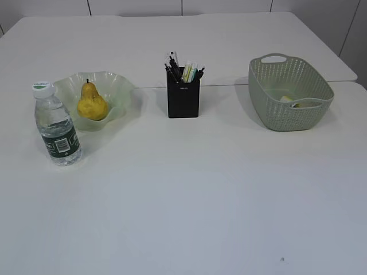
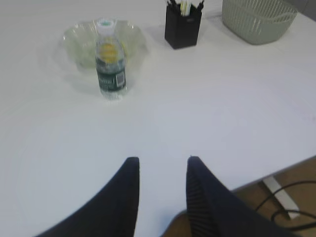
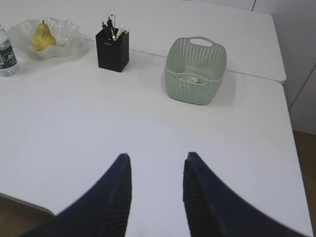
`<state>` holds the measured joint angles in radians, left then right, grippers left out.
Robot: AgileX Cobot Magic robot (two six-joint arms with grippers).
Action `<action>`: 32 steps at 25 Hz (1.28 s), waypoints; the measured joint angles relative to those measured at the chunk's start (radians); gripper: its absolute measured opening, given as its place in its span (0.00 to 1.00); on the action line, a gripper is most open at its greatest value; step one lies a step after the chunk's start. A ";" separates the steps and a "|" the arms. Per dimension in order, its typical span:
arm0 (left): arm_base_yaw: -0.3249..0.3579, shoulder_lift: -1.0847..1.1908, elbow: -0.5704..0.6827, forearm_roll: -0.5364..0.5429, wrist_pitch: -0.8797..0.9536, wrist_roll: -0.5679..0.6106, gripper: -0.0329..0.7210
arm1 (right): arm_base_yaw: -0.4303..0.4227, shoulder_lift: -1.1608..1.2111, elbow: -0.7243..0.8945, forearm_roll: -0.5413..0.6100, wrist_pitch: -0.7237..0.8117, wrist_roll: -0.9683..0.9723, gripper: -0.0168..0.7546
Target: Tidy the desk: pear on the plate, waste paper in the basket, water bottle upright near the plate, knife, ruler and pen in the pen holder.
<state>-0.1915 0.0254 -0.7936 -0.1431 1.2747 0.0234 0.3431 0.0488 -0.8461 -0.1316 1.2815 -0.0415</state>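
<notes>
My left end effector [image 2: 163, 160] has two dark navy fingers [image 2: 123, 197], broad at the base and tapering to rounded tips. Fine ribbing lines the inner faces. My right end effector [image 3: 156, 157] is identical in colour, shape and ribbing.

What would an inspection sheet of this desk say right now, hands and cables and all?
Surface: white desk, seam across it.
Pear: pear lies in the plate.
Bottle: water bottle upright beside the plate.
Pen holder: pen holder holds pens and other stationery.
Basket: basket holds pale scraps, hard to identify.
Clutter: nothing seen loose on the desk.
Hands: left hand and right hand open, empty, above the near edge.
Cables: cables on the floor past the desk edge.
Surroundings: pale wall panels behind.
</notes>
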 joint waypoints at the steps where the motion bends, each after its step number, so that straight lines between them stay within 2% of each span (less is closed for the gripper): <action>1: 0.006 -0.021 0.056 -0.006 0.000 0.000 0.34 | 0.000 -0.008 0.010 0.013 0.000 -0.004 0.41; 5: 0.032 -0.021 0.200 -0.034 -0.038 0.059 0.34 | 0.000 -0.045 0.052 0.060 0.002 -0.015 0.41; 10: 0.032 -0.021 0.268 -0.030 -0.116 0.114 0.34 | 0.000 -0.070 0.117 0.087 0.002 -0.017 0.41; 16: 0.032 -0.021 0.285 -0.019 -0.150 0.120 0.34 | 0.000 -0.070 0.201 0.118 -0.007 -0.019 0.41; 23: 0.032 -0.021 0.285 -0.017 -0.154 0.120 0.34 | 0.000 -0.070 0.334 0.236 -0.093 -0.084 0.41; 32: 0.028 -0.021 0.285 -0.017 -0.156 0.120 0.34 | 0.000 -0.070 0.353 0.236 -0.117 -0.092 0.41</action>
<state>-0.1639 0.0042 -0.5087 -0.1598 1.1190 0.1436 0.3431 -0.0208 -0.4930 0.1042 1.1643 -0.1331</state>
